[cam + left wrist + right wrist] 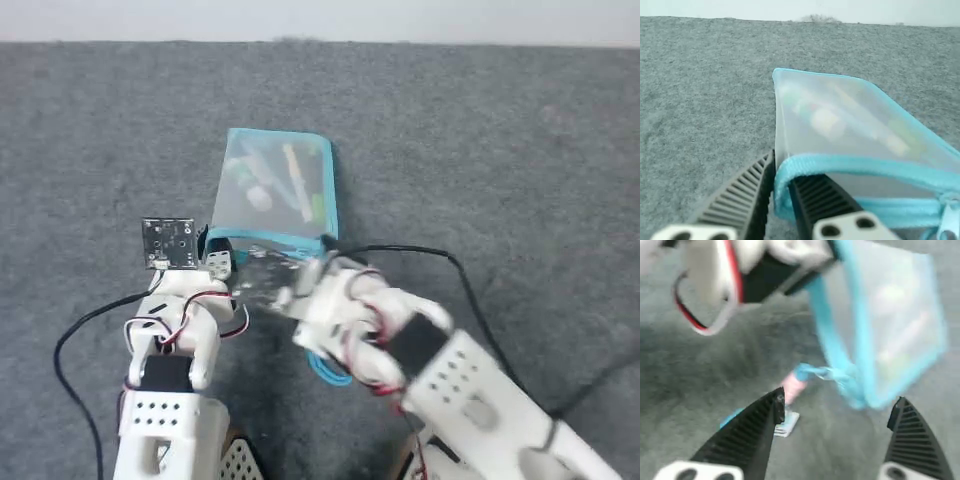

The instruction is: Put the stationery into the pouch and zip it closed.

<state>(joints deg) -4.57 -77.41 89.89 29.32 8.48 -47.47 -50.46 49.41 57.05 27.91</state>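
The translucent pouch (pixel 275 190) with teal trim lies on the grey mat, with several pieces of stationery (pixel 285 180) showing through it. My left gripper (pixel 215 252) is at the pouch's near left corner and is shut on its teal zipper edge (pixel 782 192). The zipper band (pixel 890 167) runs off to the side, with a pull tab (pixel 947 220) at its far end. My right gripper (pixel 835 415) stands open just in front of the pouch's (pixel 890 325) near edge, where a teal tab and a small pink thing (pixel 794 388) sit between its fingers. In the high view it (pixel 262 278) is blurred.
Grey mat (pixel 480 130) lies all around the pouch. A teal loop (pixel 325 370) lies on the mat under the right arm. A small flat tag (pixel 785 426) rests near one right finger. The left arm's body and wires (pixel 740 275) are close by.
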